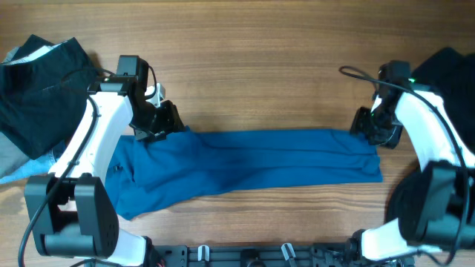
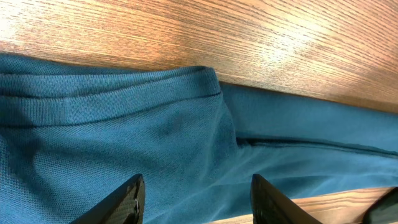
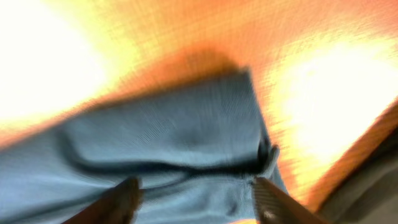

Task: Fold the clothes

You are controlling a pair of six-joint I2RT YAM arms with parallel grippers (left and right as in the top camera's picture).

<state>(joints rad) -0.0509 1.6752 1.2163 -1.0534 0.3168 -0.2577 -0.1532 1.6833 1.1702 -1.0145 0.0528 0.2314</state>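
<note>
The clothes on the table are chiefly a royal-blue shirt (image 1: 252,163), lying as a long folded strip across the table's middle. My left gripper (image 1: 159,120) hovers at the strip's upper left corner. In the left wrist view this gripper (image 2: 196,186) is open over a ribbed hem of the blue shirt (image 2: 124,137), with nothing pinched between its fingers. My right gripper (image 1: 369,127) is at the strip's upper right corner. The right wrist view is blurred; there that gripper (image 3: 194,186) stands open above the blue shirt's (image 3: 174,137) folded end.
A black garment (image 1: 41,81) lies bunched at the back left over some grey cloth (image 1: 11,159). More black fabric (image 1: 454,74) sits at the right edge behind my right arm. Bare wood tabletop (image 1: 260,74) stretches behind the shirt.
</note>
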